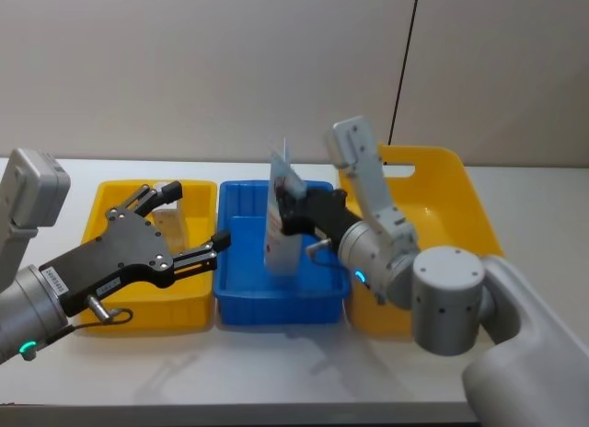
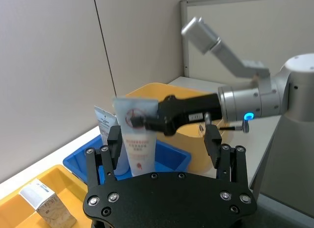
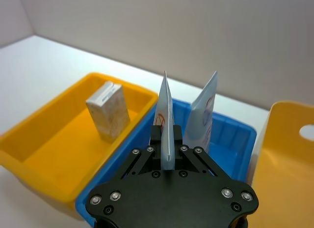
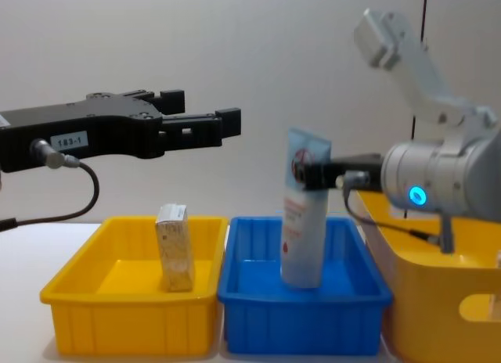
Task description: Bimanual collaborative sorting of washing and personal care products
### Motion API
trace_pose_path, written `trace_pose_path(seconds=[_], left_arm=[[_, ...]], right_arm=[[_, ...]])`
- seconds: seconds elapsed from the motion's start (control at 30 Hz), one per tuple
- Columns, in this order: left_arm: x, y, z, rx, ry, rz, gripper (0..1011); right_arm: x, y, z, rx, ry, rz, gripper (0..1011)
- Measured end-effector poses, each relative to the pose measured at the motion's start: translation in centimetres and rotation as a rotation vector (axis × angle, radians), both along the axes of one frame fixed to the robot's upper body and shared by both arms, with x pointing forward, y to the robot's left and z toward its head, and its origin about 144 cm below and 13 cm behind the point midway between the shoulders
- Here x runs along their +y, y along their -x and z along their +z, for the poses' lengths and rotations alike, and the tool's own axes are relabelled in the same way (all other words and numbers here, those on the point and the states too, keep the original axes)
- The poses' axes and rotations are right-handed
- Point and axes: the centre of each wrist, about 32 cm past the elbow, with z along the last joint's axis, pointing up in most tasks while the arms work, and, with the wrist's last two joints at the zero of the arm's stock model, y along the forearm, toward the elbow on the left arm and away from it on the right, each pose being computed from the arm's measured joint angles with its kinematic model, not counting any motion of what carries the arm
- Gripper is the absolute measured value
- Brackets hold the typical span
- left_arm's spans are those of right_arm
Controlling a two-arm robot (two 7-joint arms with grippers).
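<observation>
My right gripper point(image 1: 289, 212) is shut on the upper part of a white tube with a red logo point(image 4: 304, 222), held upright with its lower end down inside the blue bin point(image 4: 301, 316). Just behind it in that bin stands a pale blue tube point(image 3: 203, 115). A small tan carton point(image 4: 174, 247) stands upright in the left yellow bin point(image 4: 129, 320). My left gripper point(image 4: 202, 111) hovers open above that yellow bin, pointing toward the held tube and a short way from it, with nothing between its fingers.
A larger yellow bin point(image 1: 456, 197) with a handle cutout stands to the right of the blue one, under my right arm. The three bins sit side by side on a white table point(image 1: 276, 363), with a grey wall behind.
</observation>
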Motion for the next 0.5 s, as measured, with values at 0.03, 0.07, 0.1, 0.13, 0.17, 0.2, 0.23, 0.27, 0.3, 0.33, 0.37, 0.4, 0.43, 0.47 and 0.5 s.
trace_pose_path(seconds=[0.03, 0.07, 0.1, 0.13, 0.17, 0.2, 0.23, 0.27, 0.3, 0.33, 0.37, 0.4, 0.43, 0.47, 0.5], left_arm=[[0.0, 0.0, 0.0, 0.000, 0.000, 0.000, 1002], [0.0, 0.0, 0.0, 0.000, 0.000, 0.000, 1001], [0.0, 0.0, 0.0, 0.000, 0.000, 0.000, 1002], [0.0, 0.0, 0.0, 0.000, 0.000, 0.000, 1002], [0.0, 0.0, 0.0, 0.000, 0.000, 0.000, 1001], [0.0, 0.0, 0.0, 0.000, 0.000, 0.000, 1001], [0.0, 0.0, 0.0, 0.000, 0.000, 0.000, 1001], [0.0, 0.0, 0.0, 0.000, 0.000, 0.000, 1001], [0.0, 0.0, 0.0, 0.000, 0.000, 0.000, 1002], [0.0, 0.0, 0.0, 0.000, 0.000, 0.000, 1001], [0.0, 0.0, 0.0, 0.000, 0.000, 0.000, 1001], [0.0, 0.0, 0.0, 0.000, 0.000, 0.000, 1002], [0.0, 0.0, 0.0, 0.000, 0.000, 0.000, 1002], [0.0, 0.0, 0.0, 0.000, 0.000, 0.000, 1001], [0.0, 0.0, 0.0, 0.000, 0.000, 0.000, 1001]], right_arm=[[-0.2, 0.0, 0.3, -0.011, -0.010, 0.002, 97], [-0.4, 0.0, 0.5, -0.019, -0.015, 0.001, 97], [-0.5, 0.1, 0.7, -0.024, -0.020, 0.002, 97], [-0.8, 0.1, 1.1, -0.037, -0.030, 0.004, 97], [-0.9, 0.1, 1.2, -0.043, -0.035, 0.004, 97], [-1.0, 0.1, 1.5, -0.050, -0.042, 0.004, 97], [-1.1, 0.1, 1.7, -0.056, -0.047, 0.005, 97], [-1.4, 0.2, 2.1, -0.069, -0.058, 0.006, 97], [-1.5, 0.2, 2.4, -0.078, -0.064, 0.006, 97], [-1.7, 0.2, 2.6, -0.084, -0.070, 0.006, 97], [-1.8, 0.2, 2.9, -0.090, -0.075, 0.006, 97], [-2.0, 0.3, 3.3, -0.100, -0.087, 0.007, 97], [-2.2, 0.3, 3.5, -0.107, -0.092, 0.006, 97], [-2.5, 0.3, 4.1, -0.119, -0.106, 0.007, 97], [-2.6, 0.3, 4.3, -0.124, -0.112, 0.007, 97]])
